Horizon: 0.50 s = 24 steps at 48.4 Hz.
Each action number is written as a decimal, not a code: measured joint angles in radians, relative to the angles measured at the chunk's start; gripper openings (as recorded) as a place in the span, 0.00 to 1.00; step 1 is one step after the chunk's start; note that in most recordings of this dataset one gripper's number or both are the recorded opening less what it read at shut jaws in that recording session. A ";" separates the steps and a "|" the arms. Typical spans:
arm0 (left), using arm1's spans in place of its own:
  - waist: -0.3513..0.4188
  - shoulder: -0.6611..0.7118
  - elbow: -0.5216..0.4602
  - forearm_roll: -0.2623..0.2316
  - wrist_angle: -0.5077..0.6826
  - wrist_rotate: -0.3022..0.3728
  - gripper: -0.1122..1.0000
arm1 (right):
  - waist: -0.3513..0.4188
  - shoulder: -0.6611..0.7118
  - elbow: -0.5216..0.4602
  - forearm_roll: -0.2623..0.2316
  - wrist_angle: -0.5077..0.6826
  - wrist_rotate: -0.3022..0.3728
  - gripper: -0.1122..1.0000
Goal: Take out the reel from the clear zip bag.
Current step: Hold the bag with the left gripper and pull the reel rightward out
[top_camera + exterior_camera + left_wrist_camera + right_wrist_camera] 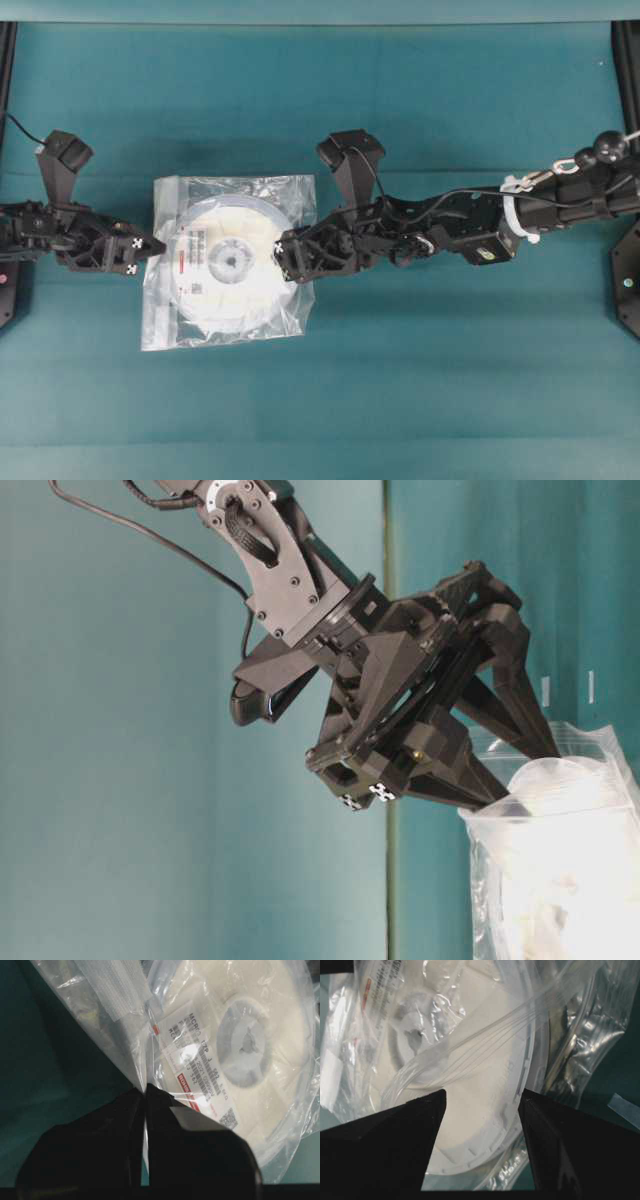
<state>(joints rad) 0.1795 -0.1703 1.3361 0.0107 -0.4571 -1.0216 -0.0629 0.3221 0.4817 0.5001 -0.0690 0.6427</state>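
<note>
On the teal tabletop (420, 380), a square, crinkly clear zip bag (165, 320) lies flat in the middle, a little left of centre, with the flat round white plastic reel (235, 285) and its red-striped white label (190, 262) inside it. The black left gripper (158, 247) comes in from the left and has its jaws pressed together on the bag's left edge, pinching a fold of the clear film. The black right gripper (279, 256) reaches in from the right with its jaws spread apart at the bag's right side, over the rim of the reel.
</note>
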 measured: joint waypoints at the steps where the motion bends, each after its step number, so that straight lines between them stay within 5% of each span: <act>1: -0.002 -0.002 -0.002 0.000 0.002 0.000 0.09 | 0.000 0.000 -0.003 0.002 0.000 0.000 0.72; 15: 0.000 0.000 -0.002 0.000 0.002 0.000 0.09 | 0.003 0.008 -0.031 0.002 -0.003 0.000 0.70; 24: 0.000 -0.002 -0.002 0.000 0.000 0.000 0.09 | 0.002 0.006 -0.014 0.002 -0.002 0.000 0.57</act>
<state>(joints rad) 0.1795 -0.1718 1.3346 0.0107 -0.4571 -1.0216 -0.0614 0.3283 0.4679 0.5016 -0.0706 0.6427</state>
